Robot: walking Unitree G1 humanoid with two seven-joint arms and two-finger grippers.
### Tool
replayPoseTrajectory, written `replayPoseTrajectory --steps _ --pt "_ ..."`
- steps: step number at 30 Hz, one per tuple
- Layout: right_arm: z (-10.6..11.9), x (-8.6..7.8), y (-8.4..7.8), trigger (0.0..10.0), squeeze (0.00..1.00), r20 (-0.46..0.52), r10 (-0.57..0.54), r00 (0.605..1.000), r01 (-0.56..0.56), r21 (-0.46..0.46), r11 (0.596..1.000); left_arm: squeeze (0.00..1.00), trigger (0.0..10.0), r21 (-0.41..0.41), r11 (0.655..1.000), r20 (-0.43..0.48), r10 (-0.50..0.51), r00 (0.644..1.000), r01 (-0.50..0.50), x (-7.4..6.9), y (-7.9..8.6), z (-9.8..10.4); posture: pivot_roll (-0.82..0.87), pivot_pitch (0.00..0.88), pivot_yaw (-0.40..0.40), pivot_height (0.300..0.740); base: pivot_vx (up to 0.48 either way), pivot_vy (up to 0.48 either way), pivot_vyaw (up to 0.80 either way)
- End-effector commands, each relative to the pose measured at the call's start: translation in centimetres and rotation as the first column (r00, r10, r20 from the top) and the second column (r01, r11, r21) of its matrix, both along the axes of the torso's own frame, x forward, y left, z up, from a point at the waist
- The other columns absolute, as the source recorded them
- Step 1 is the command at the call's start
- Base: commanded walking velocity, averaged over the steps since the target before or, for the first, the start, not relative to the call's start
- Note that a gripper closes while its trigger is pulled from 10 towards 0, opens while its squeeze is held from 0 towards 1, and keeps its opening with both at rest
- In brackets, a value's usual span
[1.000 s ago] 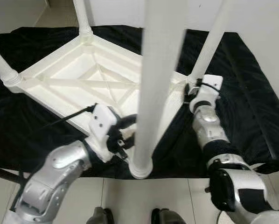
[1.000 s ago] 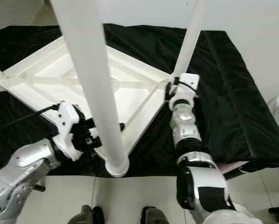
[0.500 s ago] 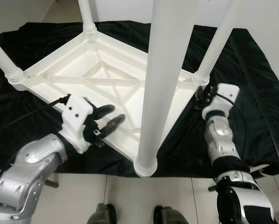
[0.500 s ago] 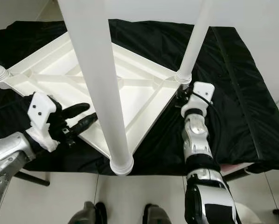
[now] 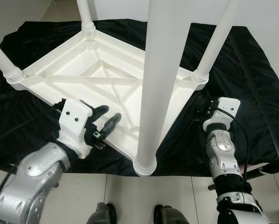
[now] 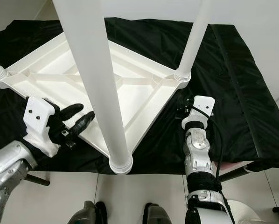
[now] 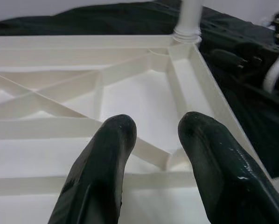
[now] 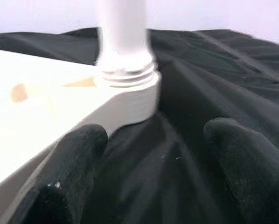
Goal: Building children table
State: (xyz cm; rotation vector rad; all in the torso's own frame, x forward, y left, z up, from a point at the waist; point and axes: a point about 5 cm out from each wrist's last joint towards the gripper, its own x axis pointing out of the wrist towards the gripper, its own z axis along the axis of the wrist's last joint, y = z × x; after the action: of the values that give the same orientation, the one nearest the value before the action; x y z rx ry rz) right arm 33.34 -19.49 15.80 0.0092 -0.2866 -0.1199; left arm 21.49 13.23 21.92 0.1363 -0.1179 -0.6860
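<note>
You see the white plastic children's table lying upside down on a black cloth, its ribbed underside (diagonal braces crossing in the middle) facing up. Four round white legs stand upright from threaded corner sockets. Your left gripper hovers just above the table's near edge, its fingers parted and empty. Your right gripper sits low over the cloth beside the right-hand corner socket, fingers spread wide, holding nothing.
</note>
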Motion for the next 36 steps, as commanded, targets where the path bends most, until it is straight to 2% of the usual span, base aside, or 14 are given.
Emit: replayPoseTrajectory --steps 1,7,12,14,15,16,21,22,24,27,28,29,30,36 --pt "-0.4 -0.4 0.6 10.0 0.00 -0.011 0.039 0.999 -0.039 0.009 0.999 0.00 10.0 0.014 0.999 0.010 -0.034 0.999 0.034 -0.5 -0.3 -0.2 -0.07 0.203 0.039 0.740 0.000 0.000 0.00" --pt "0.0 -2.7 2.4 10.0 0.00 0.008 0.243 0.970 -0.242 -0.044 0.969 0.00 10.0 0.060 0.973 -0.031 -0.221 0.975 0.222 -1.2 -1.1 -2.2 -0.08 0.195 0.025 0.740 0.000 0.000 0.00" --pt "-0.4 -3.2 1.9 10.0 0.00 -0.018 0.244 0.970 -0.245 -0.065 0.967 0.00 10.0 0.077 0.955 -0.061 -0.283 0.957 0.287 -1.4 -1.1 -2.8 -0.08 0.194 0.020 0.740 0.000 0.000 0.00" --pt "-0.7 -3.4 1.5 10.0 0.00 -0.034 0.243 0.969 -0.245 -0.078 0.966 0.00 10.0 0.083 0.930 -0.118 -0.347 0.930 0.358 -1.8 -1.2 -3.4 -0.08 0.195 0.019 0.740 0.000 0.000 0.00" --pt "-0.8 -3.7 1.0 10.0 0.00 -0.048 0.241 0.969 -0.245 -0.092 0.965 0.00 10.0 0.093 0.884 -0.183 -0.438 0.880 0.459 -2.3 -1.4 -4.4 -0.09 0.204 0.025 0.740 0.000 0.000 0.00" --pt "-0.8 -3.8 0.9 10.0 0.00 -0.050 0.241 0.969 -0.245 -0.094 0.965 0.00 10.0 0.100 0.868 -0.194 -0.463 0.865 0.487 -2.4 -1.5 -4.6 -0.09 0.203 0.025 0.740 0.000 0.000 0.00" --pt "-0.7 -4.0 0.8 10.0 0.00 -0.057 0.245 0.968 -0.249 -0.092 0.964 0.00 10.0 0.106 0.854 -0.211 -0.482 0.850 0.510 -2.2 -1.6 -5.0 -0.09 0.205 0.027 0.740 0.000 0.000 0.00" --pt "-0.7 -4.2 1.0 10.0 0.00 -0.060 0.249 0.967 -0.254 -0.091 0.963 1.00 10.0 0.085 0.842 -0.240 -0.501 0.831 0.532 -2.2 -1.5 -5.2 -0.10 0.206 0.029 0.740 0.000 0.000 0.00" --pt "-0.7 -4.5 1.2 10.0 0.00 -0.069 0.265 0.962 -0.271 -0.093 0.958 1.00 10.0 0.079 0.813 -0.270 -0.539 0.798 0.577 -2.3 -1.2 -5.5 -0.10 0.205 0.030 0.740 0.000 0.000 0.00" --pt "-0.8 -4.6 1.3 10.0 0.00 -0.075 0.273 0.959 -0.280 -0.099 0.955 1.00 10.0 0.099 0.807 -0.278 -0.540 0.795 0.583 -2.2 -1.0 -5.7 -0.10 0.203 0.030 0.740 0.000 0.000 0.00" --pt "-0.9 -4.7 1.2 10.0 0.00 -0.084 0.285 0.955 -0.293 -0.111 0.950 0.73 10.0 0.165 0.805 -0.284 -0.514 0.810 0.569 -1.7 -0.5 -6.3 -0.10 0.199 0.028 0.740 0.000 0.000 0.00" --pt "-0.9 -4.7 1.2 10.0 0.00 -0.084 0.285 0.955 -0.293 -0.111 0.950 0.73 10.0 0.165 0.805 -0.284 -0.514 0.810 0.569 -1.7 -0.5 -6.3 -0.10 0.199 0.028 0.740 0.000 0.000 0.00" --pt "-0.8 -4.7 1.1 10.0 0.00 -0.086 0.286 0.954 -0.295 -0.116 0.948 0.00 10.0 0.182 0.797 -0.287 -0.517 0.807 0.576 -1.5 -0.3 -6.4 -0.10 0.197 0.026 0.740 0.000 0.000 0.00" --pt "-0.5 -4.5 0.5 10.0 0.00 -0.088 0.285 0.954 -0.295 -0.131 0.947 0.00 10.0 0.213 0.768 -0.330 -0.525 0.784 0.604 -0.8 1.1 -6.6 -0.10 0.198 0.028 0.740 0.000 0.000 0.00"
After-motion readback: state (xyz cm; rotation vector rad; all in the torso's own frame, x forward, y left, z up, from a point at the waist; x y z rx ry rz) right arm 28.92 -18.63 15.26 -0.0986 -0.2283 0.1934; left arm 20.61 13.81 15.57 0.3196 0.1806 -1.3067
